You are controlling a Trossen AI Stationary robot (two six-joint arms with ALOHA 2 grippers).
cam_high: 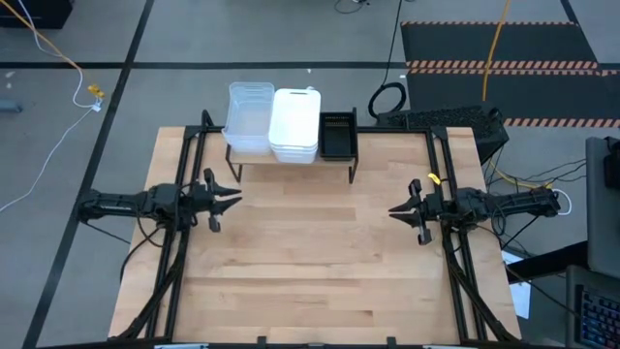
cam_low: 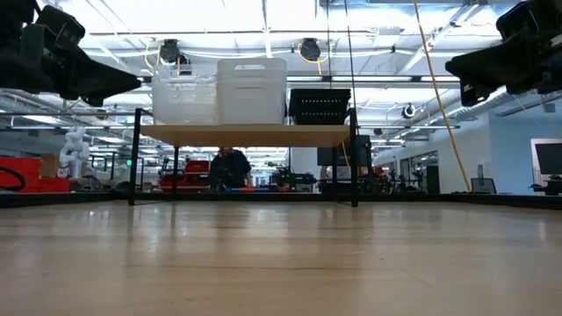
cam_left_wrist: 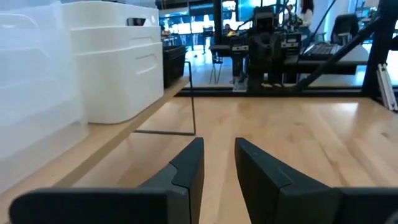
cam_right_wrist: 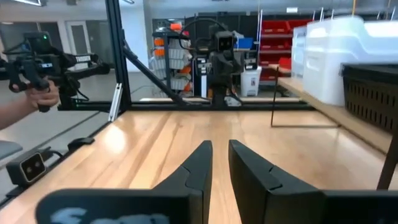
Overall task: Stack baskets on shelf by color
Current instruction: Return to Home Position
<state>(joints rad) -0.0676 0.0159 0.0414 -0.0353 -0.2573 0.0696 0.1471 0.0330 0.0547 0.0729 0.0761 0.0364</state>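
Observation:
The shelf (cam_high: pixel 291 163) stands at the table's far edge on thin black legs. On its plank sit the clear baskets (cam_high: pixel 249 118) at the left, the white baskets (cam_high: pixel 294 125) in the middle and the black baskets (cam_high: pixel 338 135) at the right, each as a stack. The low view shows the clear stack (cam_low: pixel 183 98), white stack (cam_low: pixel 251 90) and black stack (cam_low: pixel 320 105) resting on the plank (cam_low: pixel 246 133). My left gripper (cam_high: pixel 235 202) hovers at the table's left side and my right gripper (cam_high: pixel 393 209) at its right side, both holding nothing, fingers slightly apart.
Bare wood tabletop (cam_high: pixel 310 262) lies between and in front of both arms. Black frame rails (cam_high: pixel 179 252) run along the table's left and right sides. A person's hand (cam_right_wrist: pixel 31 99) with a device shows beyond the table in the right wrist view.

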